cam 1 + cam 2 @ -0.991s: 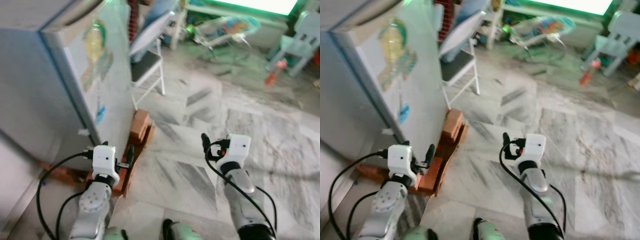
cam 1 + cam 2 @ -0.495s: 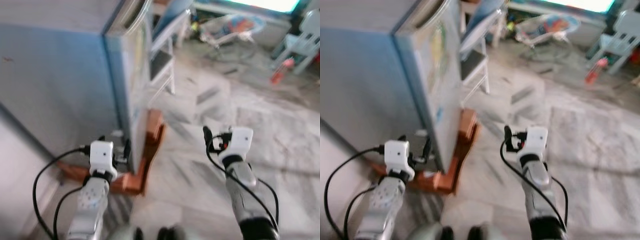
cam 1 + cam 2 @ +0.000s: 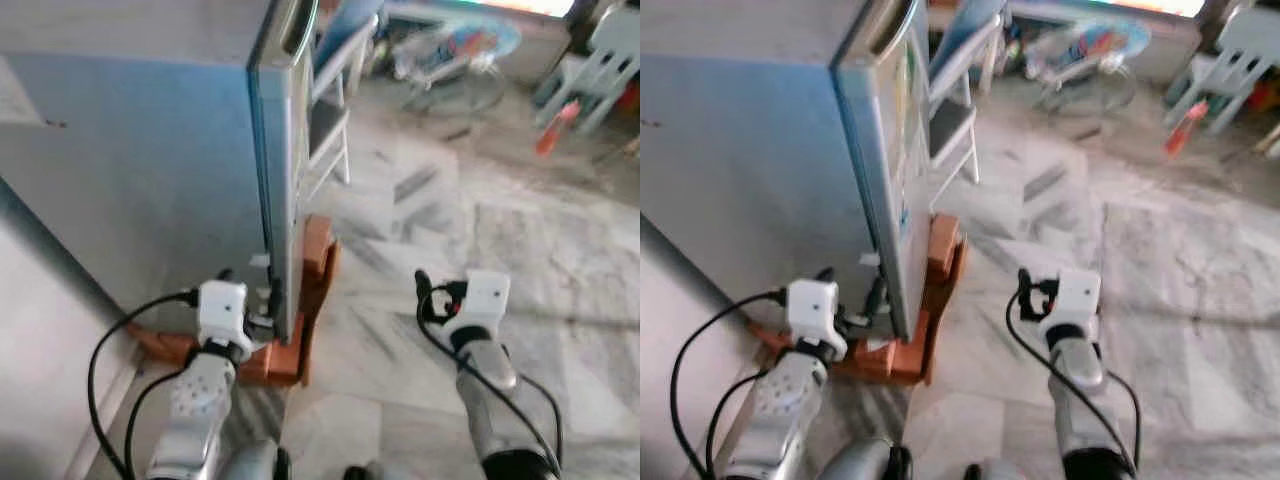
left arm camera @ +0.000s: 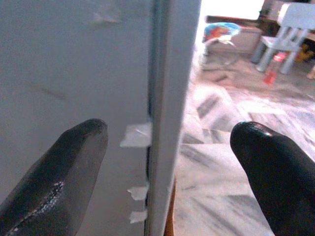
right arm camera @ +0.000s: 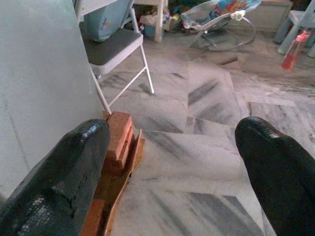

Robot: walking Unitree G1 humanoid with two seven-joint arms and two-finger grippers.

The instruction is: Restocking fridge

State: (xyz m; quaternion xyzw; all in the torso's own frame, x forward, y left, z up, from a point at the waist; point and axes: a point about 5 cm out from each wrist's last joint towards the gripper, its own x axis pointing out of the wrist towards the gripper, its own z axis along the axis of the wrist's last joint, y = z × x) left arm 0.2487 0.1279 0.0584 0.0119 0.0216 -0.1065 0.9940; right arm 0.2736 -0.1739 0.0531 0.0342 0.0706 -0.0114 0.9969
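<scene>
A grey-blue fridge (image 3: 150,150) stands at the left, its side face toward me and its shut door's edge (image 3: 276,200) running down to the floor. A curved handle (image 3: 296,25) sits at the door's top. The fridge rests on red bricks (image 3: 316,255). My left gripper (image 3: 272,302) is low, close to the fridge's front corner; in the left wrist view it (image 4: 167,147) is open, with the door edge (image 4: 165,98) seen between its fingers (image 4: 54,182). My right gripper (image 3: 424,292) hangs open over the marble floor, empty, to the right of the bricks (image 5: 118,132).
A white folding chair (image 3: 325,110) stands just beyond the fridge door. Farther back are a baby bouncer (image 3: 460,50), a pale plastic chair (image 3: 610,50) and an orange bottle (image 3: 555,125) on the floor. Grey marble floor (image 3: 500,220) spreads to the right.
The whole view has swung, so the fridge now shows its side face and door edge instead of its stickered front. Both arms have moved sideways with it, and the left gripper sits closer to the corner.
</scene>
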